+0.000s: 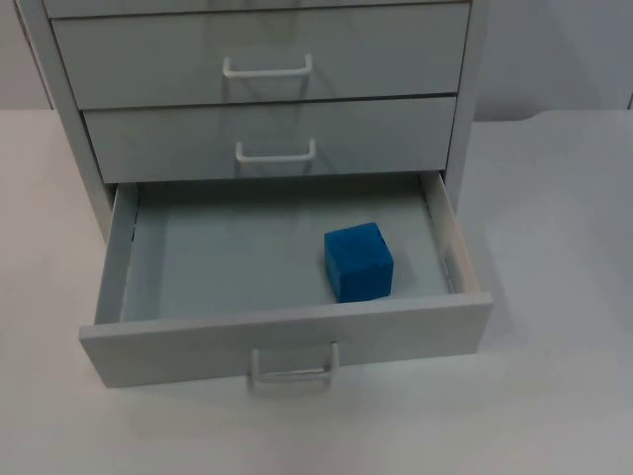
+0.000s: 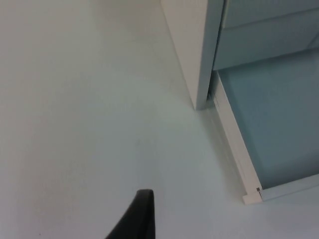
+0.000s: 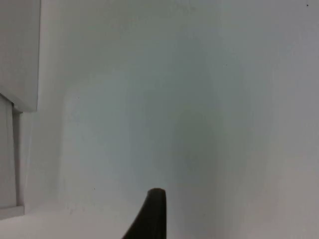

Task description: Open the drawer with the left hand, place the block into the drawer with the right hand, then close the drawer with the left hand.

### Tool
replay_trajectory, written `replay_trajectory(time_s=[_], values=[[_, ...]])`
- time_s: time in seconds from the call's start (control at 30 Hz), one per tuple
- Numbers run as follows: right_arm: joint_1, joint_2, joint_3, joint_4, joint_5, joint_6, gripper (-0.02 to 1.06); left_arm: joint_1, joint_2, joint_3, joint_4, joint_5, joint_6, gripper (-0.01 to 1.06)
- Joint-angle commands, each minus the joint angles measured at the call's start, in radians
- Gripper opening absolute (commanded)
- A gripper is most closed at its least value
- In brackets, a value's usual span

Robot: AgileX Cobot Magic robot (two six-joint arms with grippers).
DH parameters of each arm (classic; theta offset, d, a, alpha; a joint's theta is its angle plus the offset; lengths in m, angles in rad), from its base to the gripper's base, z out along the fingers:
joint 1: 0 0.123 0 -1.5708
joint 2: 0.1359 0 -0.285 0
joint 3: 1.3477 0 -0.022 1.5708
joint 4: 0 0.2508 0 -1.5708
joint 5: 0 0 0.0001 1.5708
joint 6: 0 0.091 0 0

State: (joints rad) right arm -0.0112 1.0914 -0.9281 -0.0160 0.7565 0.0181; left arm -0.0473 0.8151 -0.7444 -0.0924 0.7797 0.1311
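Note:
A white cabinet (image 1: 74, 109) of several drawers stands at the back of the table. Its lowest drawer (image 1: 287, 336) is pulled out, with a white handle (image 1: 294, 368) on its front. A blue block (image 1: 358, 261) rests on the drawer floor, right of the middle and near the front panel. My left gripper (image 2: 142, 219) hangs over bare table to the left of the cabinet, with the drawer's left wall (image 2: 234, 149) in its wrist view. Over the table to the right of the cabinet hangs my right gripper (image 3: 152, 216), beside the cabinet's edge (image 3: 20, 55). Both stay apart from the drawer.
Two upper drawers (image 1: 267, 54) are closed, each with a white handle (image 1: 276, 151). White table (image 1: 554, 396) stretches in front of the open drawer and on both sides of the cabinet. A grey wall (image 1: 554, 49) rises behind.

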Motion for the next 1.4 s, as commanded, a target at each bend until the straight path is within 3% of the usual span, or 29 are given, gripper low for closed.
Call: replay_trajectory(time_s=[0.0,0.07,0.17,0.2,0.33,0.6,0.93,1.1,1.2,1.23,1.3,1.37], values=[[-0.002,-0.008,0.006,-0.007,-0.012,-0.011,0.83,0.003,-0.007,0.006,-0.013,-0.009,0.004,1.04],[-0.002,-0.008,0.006,-0.007,-0.012,-0.011,0.83,0.003,-0.007,0.006,-0.013,-0.009,0.004,1.01],[-0.002,-0.008,0.006,-0.001,-0.02,-0.011,0.83,0.003,-0.007,0.006,-0.022,-0.013,0.004,0.71],[-0.002,-0.008,0.006,-0.001,-0.02,-0.011,0.83,0.003,-0.007,0.006,-0.022,-0.013,0.004,0.71],[-0.002,-0.008,0.006,-0.001,-0.022,-0.011,0.83,0.003,-0.007,0.006,-0.024,-0.036,0.005,0.0],[-0.002,-0.008,0.006,0.003,-0.024,-0.011,0.83,0.003,-0.007,0.006,-0.031,-0.044,0.002,0.0],[-0.002,-0.01,0.006,0.003,-0.024,-0.011,0.83,0.003,-0.007,0.006,-0.098,-0.124,-0.001,0.0],[-0.002,-0.009,0.006,0.016,-0.028,-0.011,0.83,0.003,0.008,0.006,-0.248,-0.134,0.153,0.0],[-0.002,-0.009,0.006,0.027,-0.042,-0.011,0.83,-0.006,0.067,0.006,-0.511,-0.089,0.453,0.0],[-0.002,-0.009,0.006,0.027,-0.042,-0.011,0.83,-0.006,0.067,0.006,-0.511,-0.089,0.453,0.0],[-0.002,-0.009,0.006,0.027,-0.047,-0.011,0.83,-0.035,0.121,0.006,-0.644,-0.048,0.613,0.0],[-0.002,-0.009,0.006,0.027,-0.047,-0.011,0.83,-0.119,0.194,0.006,-0.653,-0.054,0.636,0.0]])
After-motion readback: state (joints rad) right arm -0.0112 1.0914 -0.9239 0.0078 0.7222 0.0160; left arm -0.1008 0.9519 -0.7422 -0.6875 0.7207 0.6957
